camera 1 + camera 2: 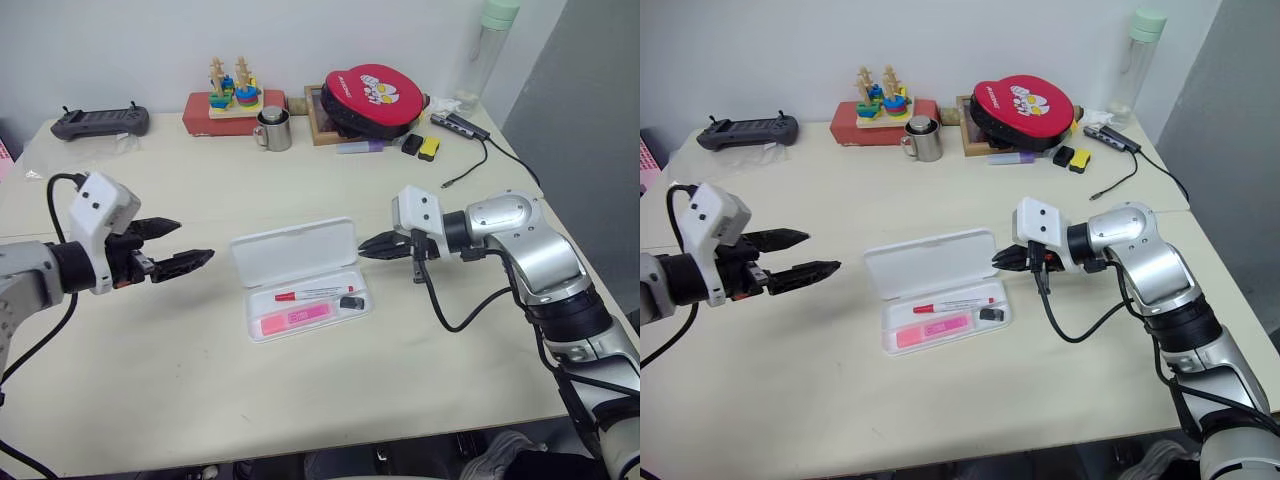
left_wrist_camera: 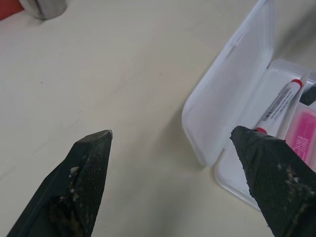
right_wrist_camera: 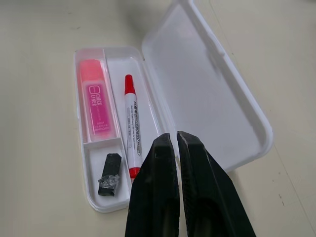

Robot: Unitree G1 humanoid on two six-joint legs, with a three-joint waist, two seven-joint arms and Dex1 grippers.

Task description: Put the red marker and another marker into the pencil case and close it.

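Nearest the head camera, on the left, the left gripper (image 1: pixel 183 245) hovers over the table (image 1: pixel 330 400) with its two black fingers spread wide and nothing between them, pointing toward the pencil case (image 1: pixel 300 279) but well short of it. At the centre the pencil case lies open, its lid (image 1: pixel 293 250) tipped back on the far side and its tray toward the robot. Inside, the red marker (image 3: pixel 131 125) lies along the tray beside the lid hinge, and the other marker, the pink highlighter (image 3: pixel 96 101), sits in its own compartment on the side away from the lid; a small dark object (image 3: pixel 109 174) occupies the short compartment at one end. To the right, the right gripper (image 1: pixel 368 245) has its fingers pressed together, empty, with its tip just beside the lid's right end. Both markers look stowed, so closing appears to be the step in hand. To do it well, the pinched right tip should probably get behind the lid's free edge and sweep it over the tray, while the left gripper steadies the case so it does not slide; the lid needs pressing until it seats along the whole rim.
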